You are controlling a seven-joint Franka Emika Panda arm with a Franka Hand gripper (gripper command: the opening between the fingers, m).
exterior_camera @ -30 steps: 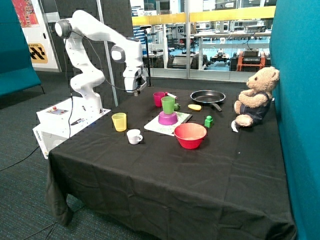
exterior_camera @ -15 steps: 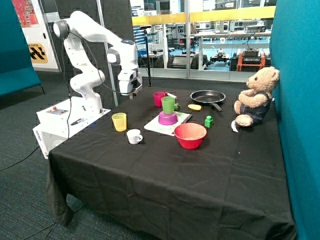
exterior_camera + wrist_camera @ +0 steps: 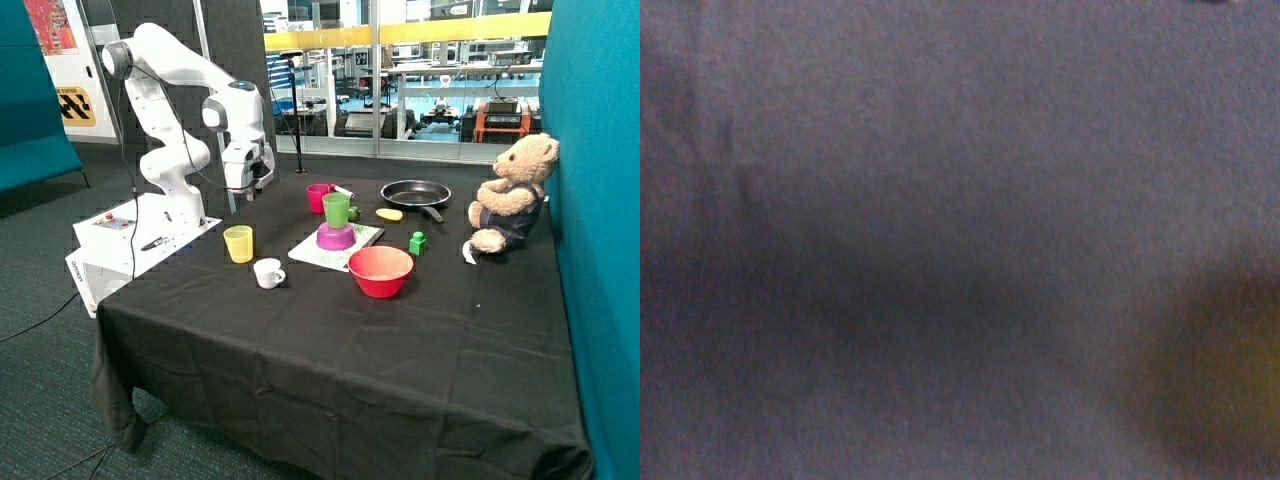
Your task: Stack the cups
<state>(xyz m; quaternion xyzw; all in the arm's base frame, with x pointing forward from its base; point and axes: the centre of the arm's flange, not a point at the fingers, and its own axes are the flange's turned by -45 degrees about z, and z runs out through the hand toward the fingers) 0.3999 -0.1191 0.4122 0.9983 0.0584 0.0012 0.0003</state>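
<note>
Since the earlier frame, we see the claw [image 3: 243, 190] has travelled away from the red-pink cup [image 3: 318, 197] to hang above the yellow cup [image 3: 238, 243], presumably to pick it first. We cannot tell the claw's state. The green cup [image 3: 336, 209] sits on the purple bowl [image 3: 335, 237] beyond.

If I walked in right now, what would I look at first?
Probably the big white robot arm at the far corner of the table, its gripper hanging in the air above the yellow cup. Then the teddy bear sitting at the other side by the teal wall, near the black frying pan. In the middle, a green cup stands on an upturned purple bowl, behind a red bowl.
</note>
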